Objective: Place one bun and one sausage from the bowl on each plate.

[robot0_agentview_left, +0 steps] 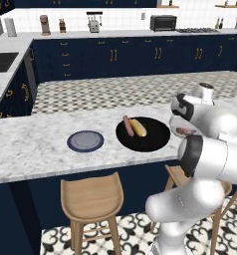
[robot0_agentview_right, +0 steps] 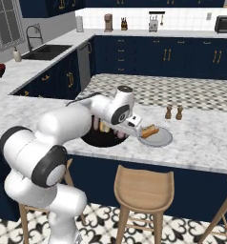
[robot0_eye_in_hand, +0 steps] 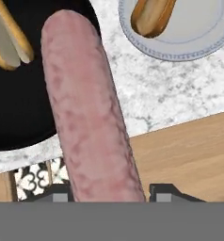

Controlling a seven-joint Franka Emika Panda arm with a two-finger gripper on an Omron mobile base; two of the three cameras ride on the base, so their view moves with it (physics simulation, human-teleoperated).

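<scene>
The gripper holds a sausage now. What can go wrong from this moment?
1. The sausage sticks far out of the gripper, so it may tip or slip out over the counter edge above the stool.
2. Set down carelessly, it could knock the bun off the pale plate.

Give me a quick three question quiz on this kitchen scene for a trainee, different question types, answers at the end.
1. True or false: the gripper is shut on a sausage.
2. Multiple choice: what lies on the pale grey plate? A) a bun B) a sausage C) nothing
3. Short answer: what lies in the black bowl in the left base view?

Key:
1. True; the sausage runs up from between the finger tips in the hand view.
2. A; a bun lies on it.
3. One sausage and one bun, side by side.
</scene>
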